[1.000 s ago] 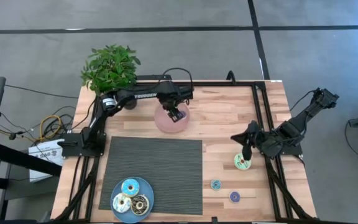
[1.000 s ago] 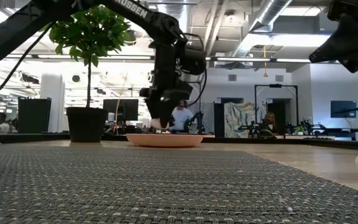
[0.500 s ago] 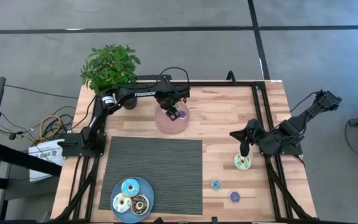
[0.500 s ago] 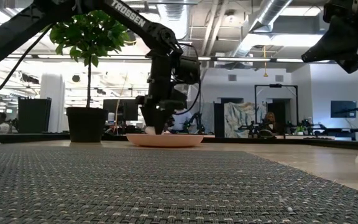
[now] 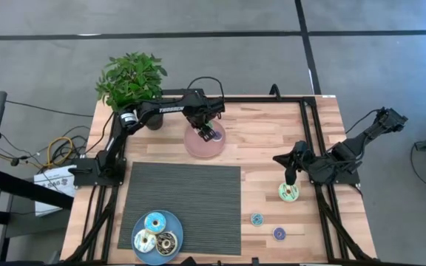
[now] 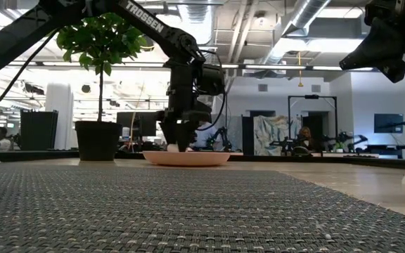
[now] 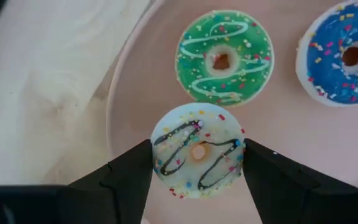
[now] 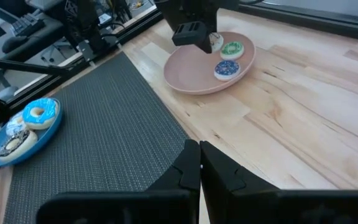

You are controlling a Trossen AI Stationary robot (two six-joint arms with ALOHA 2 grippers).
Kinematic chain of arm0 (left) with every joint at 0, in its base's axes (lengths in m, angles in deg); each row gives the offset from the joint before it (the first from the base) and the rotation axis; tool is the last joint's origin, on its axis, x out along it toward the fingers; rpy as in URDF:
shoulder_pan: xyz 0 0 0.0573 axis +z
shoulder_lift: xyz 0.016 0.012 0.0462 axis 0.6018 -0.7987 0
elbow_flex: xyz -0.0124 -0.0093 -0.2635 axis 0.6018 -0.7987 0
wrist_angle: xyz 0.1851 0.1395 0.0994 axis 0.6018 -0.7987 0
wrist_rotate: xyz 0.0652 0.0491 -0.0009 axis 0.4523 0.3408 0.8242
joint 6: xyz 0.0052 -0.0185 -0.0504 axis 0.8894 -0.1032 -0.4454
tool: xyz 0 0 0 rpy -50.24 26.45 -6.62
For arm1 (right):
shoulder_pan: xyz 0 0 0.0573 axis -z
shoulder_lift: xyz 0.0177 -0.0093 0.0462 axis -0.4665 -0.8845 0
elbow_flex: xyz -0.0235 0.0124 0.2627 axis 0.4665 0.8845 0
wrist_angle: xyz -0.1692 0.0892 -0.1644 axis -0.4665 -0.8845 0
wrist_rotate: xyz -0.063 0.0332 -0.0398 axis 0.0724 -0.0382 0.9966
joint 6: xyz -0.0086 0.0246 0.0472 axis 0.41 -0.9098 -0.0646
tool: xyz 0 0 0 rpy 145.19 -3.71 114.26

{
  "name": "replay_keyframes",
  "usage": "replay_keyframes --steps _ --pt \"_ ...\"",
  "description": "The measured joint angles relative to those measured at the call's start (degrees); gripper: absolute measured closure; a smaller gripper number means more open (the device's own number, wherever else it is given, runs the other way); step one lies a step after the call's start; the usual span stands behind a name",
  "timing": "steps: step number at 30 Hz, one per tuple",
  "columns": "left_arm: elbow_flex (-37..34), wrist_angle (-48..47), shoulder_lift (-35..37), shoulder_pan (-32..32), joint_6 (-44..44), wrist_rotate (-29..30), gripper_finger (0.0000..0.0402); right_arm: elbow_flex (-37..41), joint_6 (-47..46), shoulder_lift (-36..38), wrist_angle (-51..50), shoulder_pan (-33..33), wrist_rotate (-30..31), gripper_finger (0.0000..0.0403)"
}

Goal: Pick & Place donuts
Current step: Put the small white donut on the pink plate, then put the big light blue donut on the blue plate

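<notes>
My left gripper (image 5: 208,133) is down over the pink plate (image 5: 198,148) near the table's far edge, shut on a pale iced donut (image 7: 197,158) with dark drizzle. A green donut (image 7: 224,56) and a blue donut (image 7: 347,59) lie flat on that plate beside it. My right gripper (image 8: 199,167) is shut and hangs high above the right side of the table, behind a pale green donut (image 5: 288,193). Two small donuts (image 5: 257,219) (image 5: 279,233) lie on the wood nearer the front. Three more donuts sit on the blue plate (image 5: 140,247). My left gripper pinches the pale drizzled donut across its width, one finger (image 7: 129,177) on each side of its rim (image 7: 160,162). The fingers come from above, pointing down. The donut lies flat in the hold, low over the pink plate; whether it touches the plate I cannot tell.
A grey mat (image 5: 183,207) covers the table's middle and near left. A potted plant (image 5: 132,80) stands at the far left corner, close to the left arm. Black frame rails (image 5: 309,140) run along the table's right side. Bare wood lies between the pink plate and the right arm.
My left gripper has come down toward the pink plate and shifted slightly toward the far left, bringing the pale donut with it from above the plate to just over its surface. It has stayed shut on the donut.
</notes>
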Motion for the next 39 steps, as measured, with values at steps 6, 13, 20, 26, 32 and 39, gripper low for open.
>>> replay_keyframes --steps 6,13,20,26,32,39 --pt "0.0 0.0 0.0 0.1 0.0 -0.1 0.0141 0.0 0.0 0.0 0.0 0.0 0.0 0.0403" --pt "0.0 -0.3 0.0 0.1 0.7 -0.1 0.0108 0.0 0.0 0.0 0.0 0.0 0.0 0.0403" --pt "5.7 -5.6 -0.1 -0.1 0.3 1.0 0.0107 0.0 0.0 0.0 0.0 0.0 0.0 0.0403" --pt "16.6 -11.3 -0.1 -2.5 -2.8 3.9 0.0122 0.0 0.0 0.0 0.0 0.0 0.0 0.0403" --pt "28.1 -12.3 -0.1 -9.0 -6.5 4.1 0.0167 0.0 0.5 0.0 0.0 0.0 0.0 0.0403" --pt "32.3 -10.6 0.0 -16.7 -11.6 4.2 0.03 0.0 0.5 -0.7 -0.4 0.0 0.0 0.0403"
